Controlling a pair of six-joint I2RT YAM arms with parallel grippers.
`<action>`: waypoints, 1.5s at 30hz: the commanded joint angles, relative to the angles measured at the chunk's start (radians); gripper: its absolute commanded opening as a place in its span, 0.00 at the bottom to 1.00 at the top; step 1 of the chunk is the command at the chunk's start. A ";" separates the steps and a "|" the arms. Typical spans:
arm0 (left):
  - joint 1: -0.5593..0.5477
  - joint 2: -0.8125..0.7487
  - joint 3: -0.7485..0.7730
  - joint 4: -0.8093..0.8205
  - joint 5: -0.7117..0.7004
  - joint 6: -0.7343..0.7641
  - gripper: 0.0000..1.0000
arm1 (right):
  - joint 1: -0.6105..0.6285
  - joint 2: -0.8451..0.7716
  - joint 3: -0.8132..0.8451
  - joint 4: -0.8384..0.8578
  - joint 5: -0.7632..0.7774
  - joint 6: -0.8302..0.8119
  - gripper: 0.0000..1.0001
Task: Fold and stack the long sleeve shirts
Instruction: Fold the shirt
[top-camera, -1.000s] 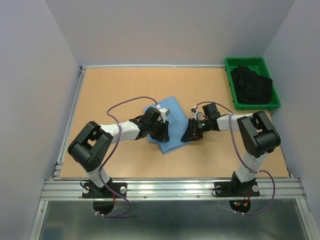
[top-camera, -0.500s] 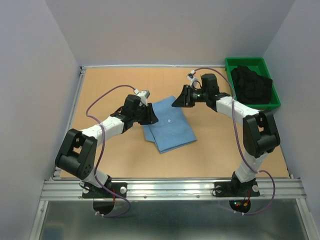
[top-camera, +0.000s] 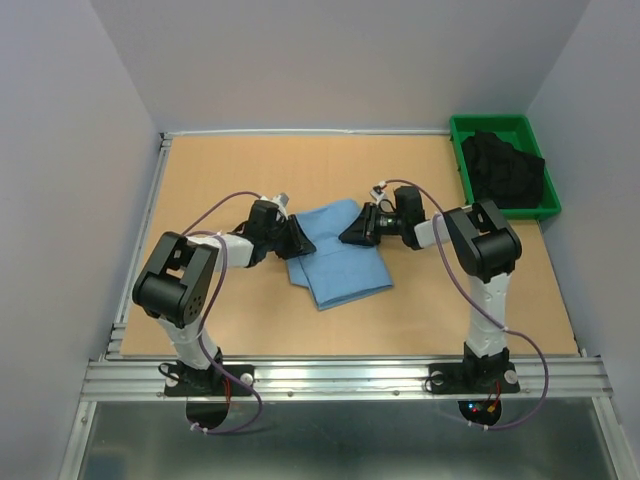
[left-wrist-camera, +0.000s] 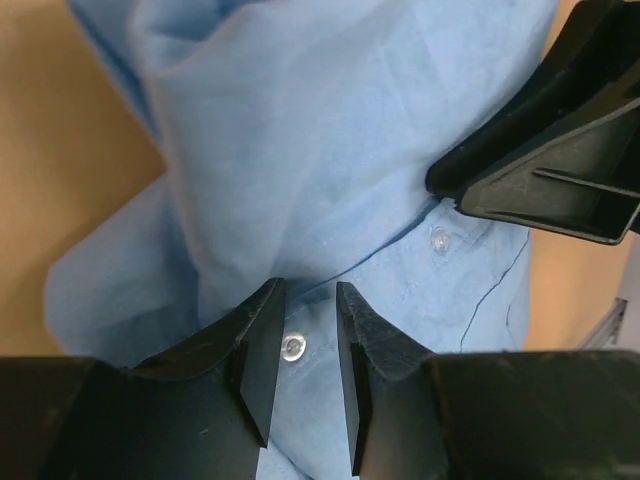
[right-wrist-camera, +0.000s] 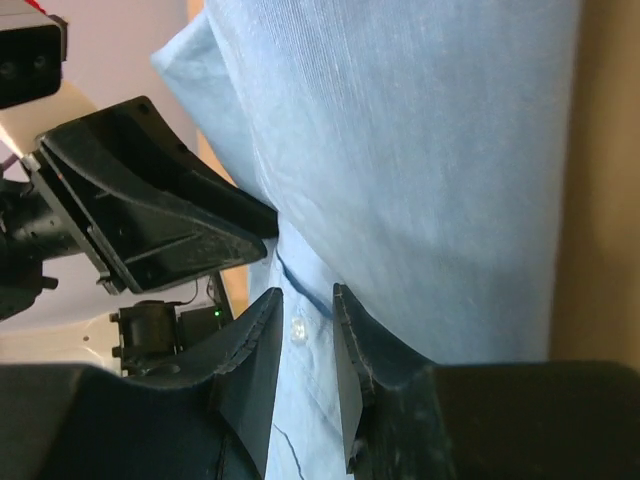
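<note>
Moved since half a second back: right tool (top-camera: 350, 231), drawn in from past the far right corner of the long sleeve shirt (top-camera: 338, 262) to its far right edge; left tool (top-camera: 296, 240), shifted slightly nearer along the left edge, with that arm's elbow swung in. From above, shows the shirt as a light blue folded rectangle, skewed on the tabletop (top-camera: 250, 170) near its middle, flanked by the two tools facing each other. Also shows a green bin (top-camera: 457, 150) at the far right corner, holding dark clothing (top-camera: 505, 170).

Seen from the left wrist: thin blue cloth in soft rumpled folds, a stitched front strip with two small clear buttons (left-wrist-camera: 293, 347), one sitting in the narrow gap between the black fingers (left-wrist-camera: 255, 350). Slightly apart, then, but cannot tell whether pinching any cloth. Opposite tool visible at upper right.

Seen from the right wrist: smooth fine-weave blue cloth, a seam and one button (right-wrist-camera: 297, 327) showing in the gap. Fingers likewise a little apart; cannot tell whether gripping.
</note>
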 joint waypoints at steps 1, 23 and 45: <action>0.041 -0.005 -0.071 0.012 -0.016 -0.050 0.39 | -0.074 0.016 -0.089 0.101 0.055 -0.030 0.33; 0.072 -0.026 0.208 -0.003 -0.023 0.014 0.42 | -0.008 -0.018 0.282 0.088 0.022 0.068 0.34; 0.112 0.184 0.149 0.029 -0.135 0.007 0.41 | -0.092 0.237 0.324 0.057 0.222 0.163 0.34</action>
